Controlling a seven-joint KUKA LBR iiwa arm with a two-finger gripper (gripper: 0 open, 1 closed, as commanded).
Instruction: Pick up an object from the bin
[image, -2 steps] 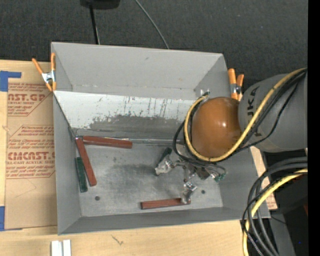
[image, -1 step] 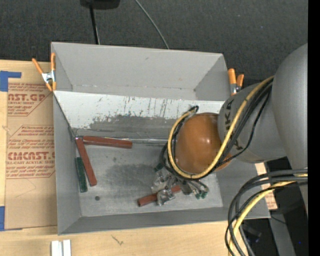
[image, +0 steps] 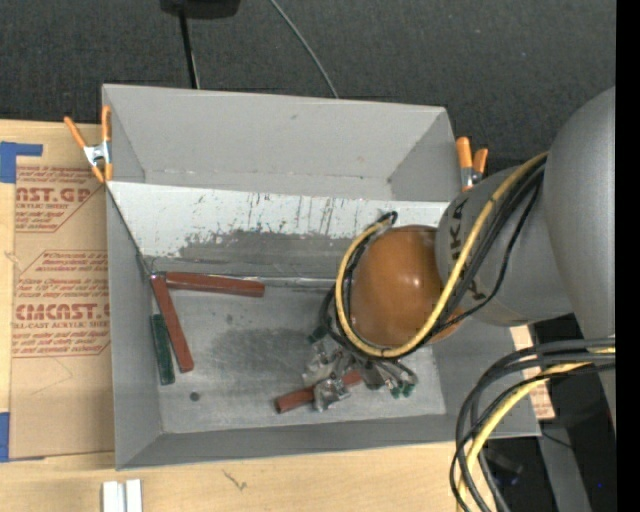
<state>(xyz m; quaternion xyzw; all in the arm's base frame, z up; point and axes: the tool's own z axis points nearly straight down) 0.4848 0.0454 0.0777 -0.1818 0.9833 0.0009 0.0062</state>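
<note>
The grey metal bin, its floor scuffed and worn, stands on a pale wooden bench. The arm's orange-covered wrist leans in from 3 o'clock. Its hand is low at the floor's 5 o'clock, over a short red-brown stick. I cannot tell whether the hand is open or closed. A long red-brown stick and a dark green stick lie side by side at 9 to 11 o'clock.

Grey arm; orange wrist cover; yellow-black cables; silvery claw.
</note>
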